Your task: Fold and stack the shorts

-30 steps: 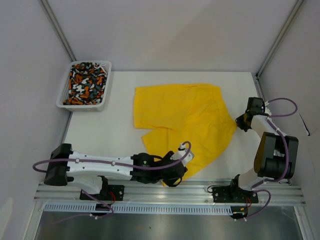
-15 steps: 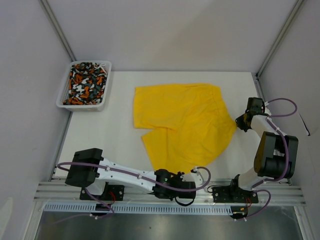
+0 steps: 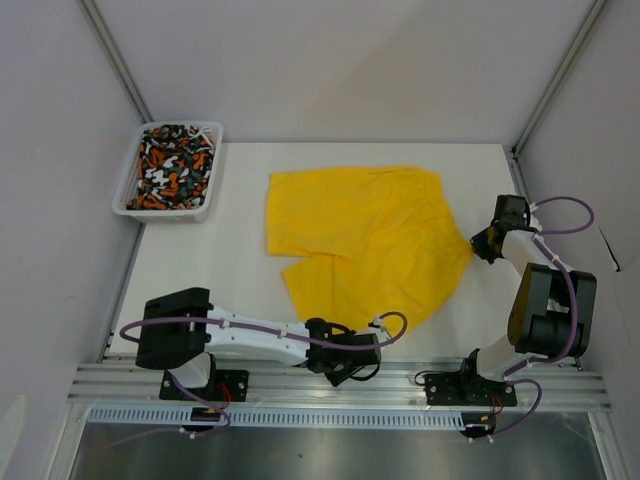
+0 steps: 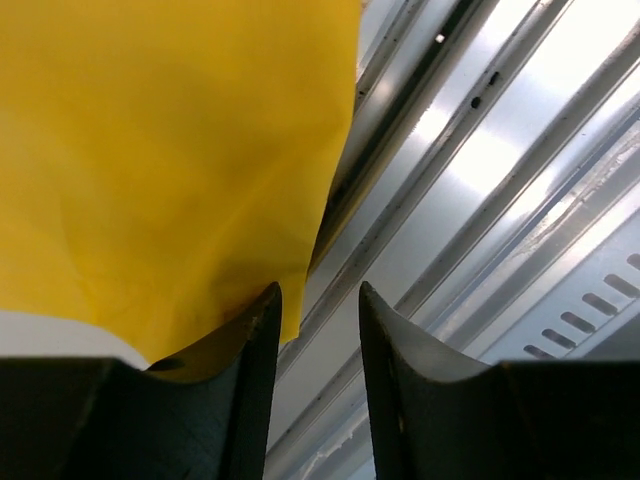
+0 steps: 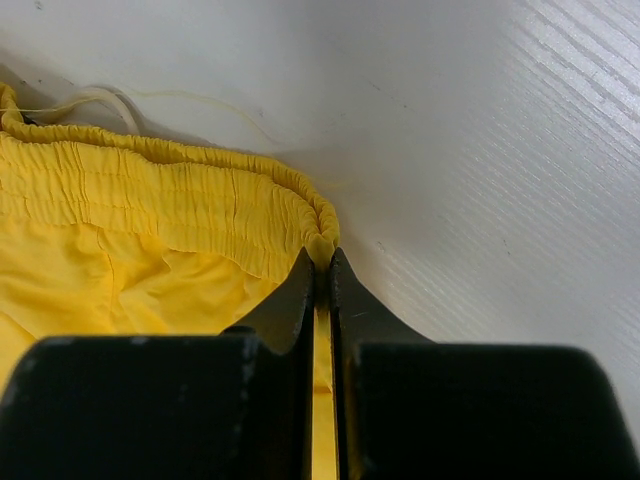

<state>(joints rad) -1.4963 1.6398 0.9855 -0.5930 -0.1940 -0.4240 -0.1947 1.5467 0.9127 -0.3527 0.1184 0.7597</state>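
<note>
The yellow shorts [image 3: 365, 240] lie spread flat in the middle of the white table. My right gripper [image 3: 482, 243] is at their right edge, shut on the corner of the gathered waistband [image 5: 200, 205]; fabric shows between its jaws [image 5: 320, 255]. A pale drawstring [image 5: 100, 97] trails beside the waistband. My left gripper [image 3: 352, 362] is low at the table's near edge, by the shorts' lower hem. In the left wrist view its jaws [image 4: 318, 290] stand apart with metal rail and the tip of the yellow hem corner [image 4: 290, 315] between them, the tip just beside the left finger. The patterned shorts [image 3: 172, 168] sit bunched in the basket.
The white mesh basket [image 3: 165, 212] stands at the table's back left corner. Aluminium rails [image 3: 300, 385] run along the near edge, directly under the left gripper [image 4: 480, 170]. Grey walls and slanted frame posts close in both sides.
My left arm swung right along the near edge, out over the rails, then came back a little toward the hem; its jaws stand narrower than before. The right gripper has not moved.
</note>
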